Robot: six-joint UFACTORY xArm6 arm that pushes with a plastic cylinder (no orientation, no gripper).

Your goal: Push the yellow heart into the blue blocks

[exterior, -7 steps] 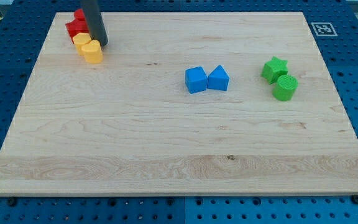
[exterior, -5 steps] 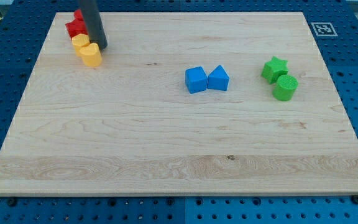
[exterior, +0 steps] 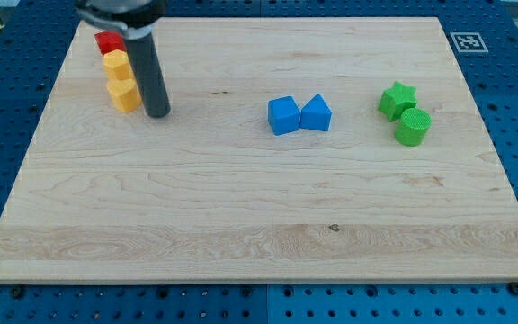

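Note:
The yellow heart [exterior: 124,94] lies near the board's top left, just below a second yellow block [exterior: 115,63]. My tip [exterior: 158,113] rests on the board right beside the heart, on its right and slightly lower. The two blue blocks, a cube [exterior: 283,116] and a wedge-like one [exterior: 316,113], sit touching each other near the board's middle, far to the right of the heart.
A red block [exterior: 109,41] sits above the yellow ones at the top left corner; the rod hides part of that area. A green star [exterior: 397,99] and a green cylinder [exterior: 413,126] stand at the right. A tag marker [exterior: 467,41] is at the top right corner.
My tip has moved down and slightly right, from beside the upper yellow block to the heart's right. The heart has shifted a little down and left.

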